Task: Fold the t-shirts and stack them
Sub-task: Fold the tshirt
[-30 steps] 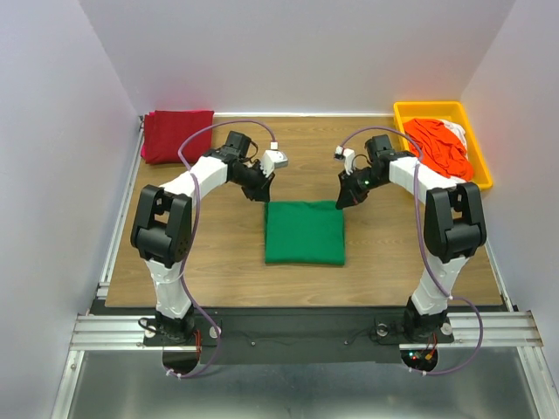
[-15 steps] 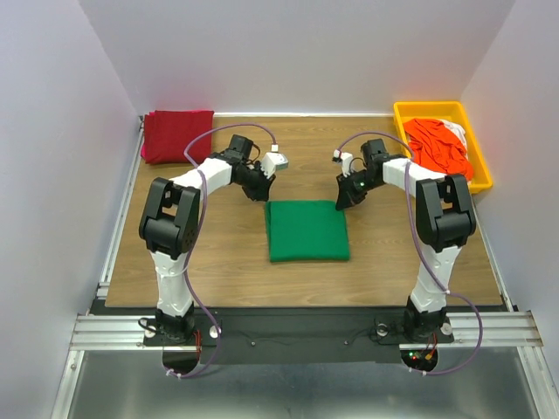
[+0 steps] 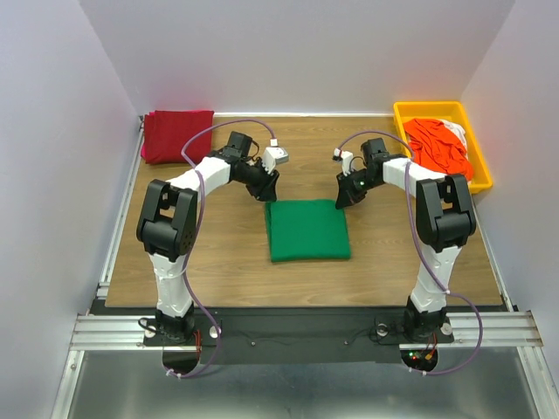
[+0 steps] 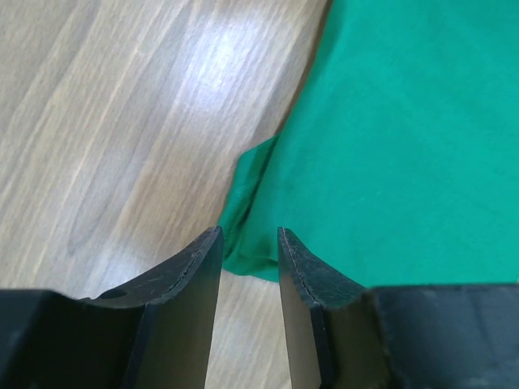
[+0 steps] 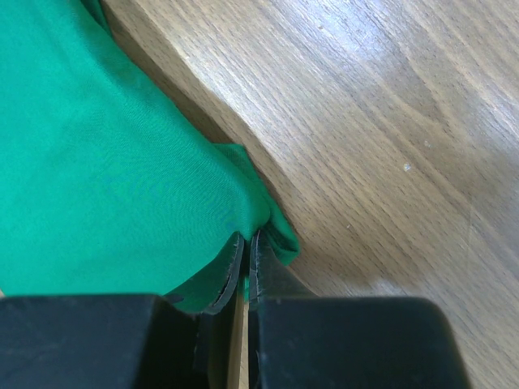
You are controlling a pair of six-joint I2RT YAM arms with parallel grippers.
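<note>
Our left gripper (image 4: 249, 235) stands with jaws parted over the upper-left corner of the green t-shirt (image 3: 307, 230), while our right gripper (image 5: 246, 239) is closed, pinching its upper-right corner. That one folded square lies mid-frame, the table (image 3: 218, 253) showing along all four edges. We count one dark red t-shirt (image 3: 177, 134) upper left, and one orange-red t-shirt (image 3: 437, 144) with one white t-shirt (image 3: 456, 129) in the single yellow tray (image 3: 428, 106) upper right.

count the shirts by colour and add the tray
green shirt: 1
dark red shirt: 1
orange-red shirt: 1, bunched in the tray
white shirt: 1, only an edge shows
tray: 1
total: 5
</note>
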